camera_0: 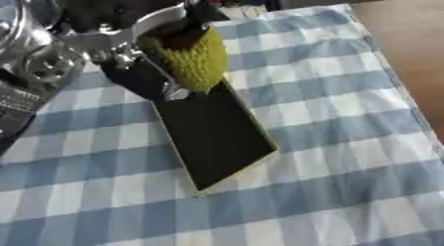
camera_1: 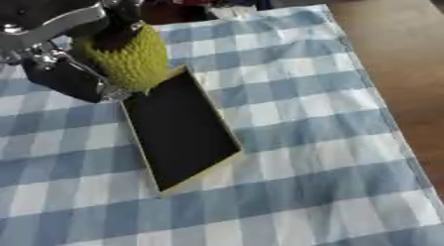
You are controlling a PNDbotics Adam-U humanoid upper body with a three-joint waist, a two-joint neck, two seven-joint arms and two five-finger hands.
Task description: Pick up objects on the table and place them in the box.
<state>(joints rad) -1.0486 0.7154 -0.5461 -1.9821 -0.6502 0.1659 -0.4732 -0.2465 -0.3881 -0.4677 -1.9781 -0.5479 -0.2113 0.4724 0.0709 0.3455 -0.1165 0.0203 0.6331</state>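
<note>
The left robot hand (camera_1: 65, 66) grips a yellow foam-netted object (camera_1: 130, 59) over the box (camera_1: 178, 128); an off-centre release could miss it.

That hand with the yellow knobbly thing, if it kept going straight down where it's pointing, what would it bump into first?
Probably the flat black box with pale edges; the left hand holds the yellow-green knitted object just above its far end, though depth is unclear.
</note>
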